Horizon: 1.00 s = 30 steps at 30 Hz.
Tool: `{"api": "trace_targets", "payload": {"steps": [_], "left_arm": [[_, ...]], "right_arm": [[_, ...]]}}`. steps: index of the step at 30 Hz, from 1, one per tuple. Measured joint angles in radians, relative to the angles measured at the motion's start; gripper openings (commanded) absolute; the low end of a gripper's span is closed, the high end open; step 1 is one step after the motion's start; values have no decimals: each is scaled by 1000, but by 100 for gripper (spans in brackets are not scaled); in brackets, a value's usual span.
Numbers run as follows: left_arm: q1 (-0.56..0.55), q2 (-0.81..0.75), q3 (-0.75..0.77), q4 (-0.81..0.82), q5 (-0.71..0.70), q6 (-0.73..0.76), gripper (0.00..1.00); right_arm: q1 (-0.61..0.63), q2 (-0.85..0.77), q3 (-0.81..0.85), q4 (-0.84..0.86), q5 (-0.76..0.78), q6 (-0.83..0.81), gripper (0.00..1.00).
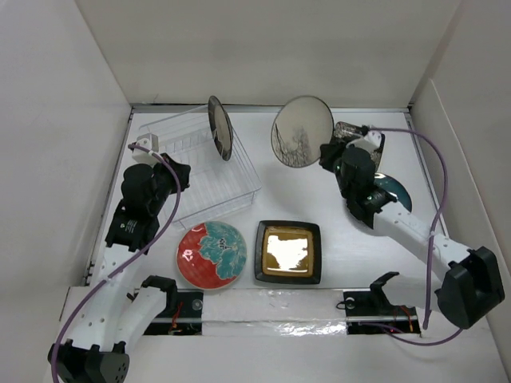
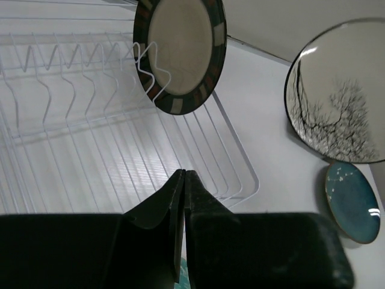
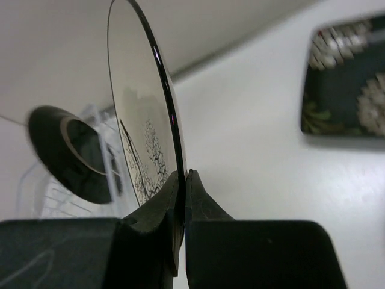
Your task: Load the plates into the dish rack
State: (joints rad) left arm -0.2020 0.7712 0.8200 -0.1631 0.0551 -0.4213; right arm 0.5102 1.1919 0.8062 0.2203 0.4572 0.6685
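No legible text, label, brand mark, number or sign is present in any of the three views.

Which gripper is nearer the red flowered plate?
Left. The left gripper hovers over the dish rack just behind the red plate; the right gripper holds the branch plate farther right.
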Motion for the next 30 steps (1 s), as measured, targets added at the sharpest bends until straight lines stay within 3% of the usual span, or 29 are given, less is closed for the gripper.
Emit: {"api": "trace_targets", "payload": {"steps": [6,18,24,30], "left_arm": [[0,-23,0,9,16,1,0],[0,-59,0,7,-28,0,6],[-8,-63,0,-5,-70,0,8],[-10,-68,0,-18,-106,-1,23]], "right_arm": [[164,140,399,-3,114,-240,0],[391,784,1300,-175,232,-627,0],[435,1056,1567,-270,270,-752,0],[439,1173,1617,-318,312,-834,0]]}}
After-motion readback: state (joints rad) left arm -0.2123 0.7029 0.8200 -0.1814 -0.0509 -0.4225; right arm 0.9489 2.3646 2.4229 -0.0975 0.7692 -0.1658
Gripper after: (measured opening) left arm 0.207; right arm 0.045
